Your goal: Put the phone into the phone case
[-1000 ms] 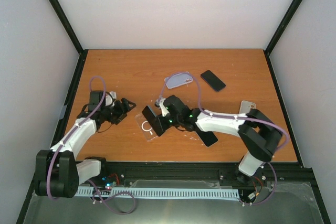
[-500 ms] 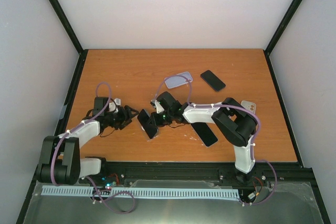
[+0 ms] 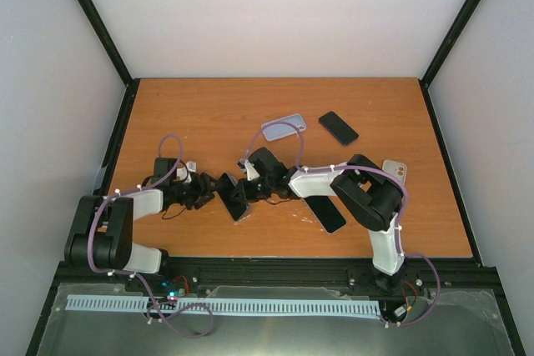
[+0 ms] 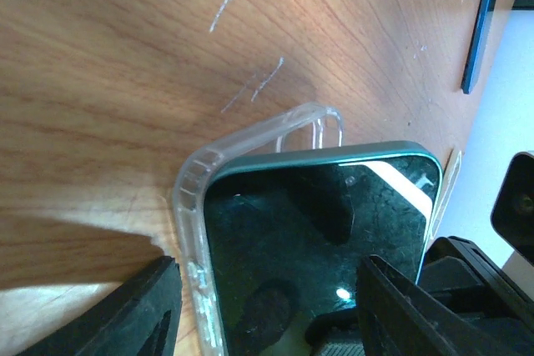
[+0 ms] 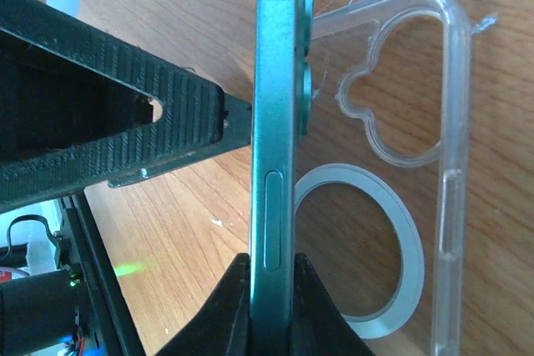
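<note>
**Green-edged phone with dark glass front** (image 5: pixel 274 122): held on its long edge, left of table centre, tilted over the case. In the right wrist view it is seen edge-on, with the side button facing the camera and the rear lenses turned toward the case. It is not seated flat.

**Clear flexible phone case with a white ring on its back** (image 5: pixel 450 147): laid open side up on the table. One long side sits under the phone's lower edge, and the camera cut-out is uncovered.

**Right gripper** (image 5: pixel 271 310): clenched on the phone, one finger on each face.

**Left gripper** (image 4: pixel 267 273): released, jaws part open on the phone's glass side. One ribbed finger is seen just at the phone's glass side; firm contact cannot be told.

**Orange-brown wooden table** (image 3: pixel 192 114): bears all items, and pale scratches are noted near the case.

**Pale lavender case** (image 3: pixel 284 127): lies further back, well apart.

**Black phone** (image 3: pixel 338 127): just right of the lavender case.

**Second black phone** (image 3: pixel 327 214): lies beneath the right forearm.

**Pale phone** (image 3: pixel 394 170): rests at the right side.
</note>
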Controlling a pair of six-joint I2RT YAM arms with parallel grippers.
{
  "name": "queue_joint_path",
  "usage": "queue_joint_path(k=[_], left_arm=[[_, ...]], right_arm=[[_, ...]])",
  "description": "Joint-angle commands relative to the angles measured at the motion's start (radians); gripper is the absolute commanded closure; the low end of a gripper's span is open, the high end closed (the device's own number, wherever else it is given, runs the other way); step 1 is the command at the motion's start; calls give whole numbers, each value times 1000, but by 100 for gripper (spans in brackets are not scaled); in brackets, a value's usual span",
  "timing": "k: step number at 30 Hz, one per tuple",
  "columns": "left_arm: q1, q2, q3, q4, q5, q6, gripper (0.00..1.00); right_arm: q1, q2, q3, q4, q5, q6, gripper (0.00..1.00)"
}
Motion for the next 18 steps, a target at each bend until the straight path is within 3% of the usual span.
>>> queue_joint_path(k=[1,10,18], left_arm=[[-15,31,-4,84,46,-19,43],[-70,57,22,78,59,-26,50],[-96,75,33,64,59,-7,51]], right_arm=[[-4,54,-48,29,26,48,90],[-39,-120,-114,-116,146,23,66],[-53,-175,-128,-197,216,-12,63]])
